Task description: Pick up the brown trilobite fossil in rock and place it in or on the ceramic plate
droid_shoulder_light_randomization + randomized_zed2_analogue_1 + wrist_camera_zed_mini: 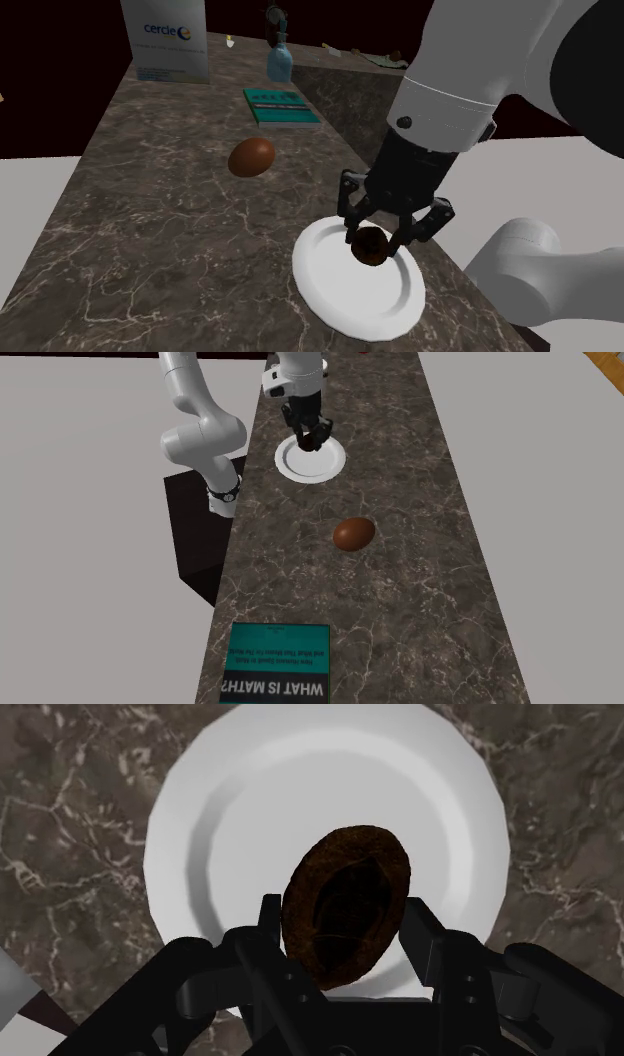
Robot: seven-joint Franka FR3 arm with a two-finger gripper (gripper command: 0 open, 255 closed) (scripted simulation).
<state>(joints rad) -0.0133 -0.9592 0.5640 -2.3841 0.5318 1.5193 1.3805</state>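
Observation:
A dark brown, rough oval fossil rock [371,250] sits between the fingers of my black gripper [378,236], which is shut on it. It hangs over the inner part of the round white plate [330,300], and I cannot tell if it touches the plate. From the wrist, the fossil [345,899] is clasped on both sides by the gripper [345,944], with the plate [240,814] spread behind it. In the second exterior view the gripper [310,440] stands above the plate [330,467] at the counter's far end.
The dark marble counter [150,230] also bears a smooth brown egg-shaped object [251,157], a teal book [281,106], a blue bottle [279,60] and a white "cercle" box [165,40]. The plate lies close to the counter edge on the stand's side.

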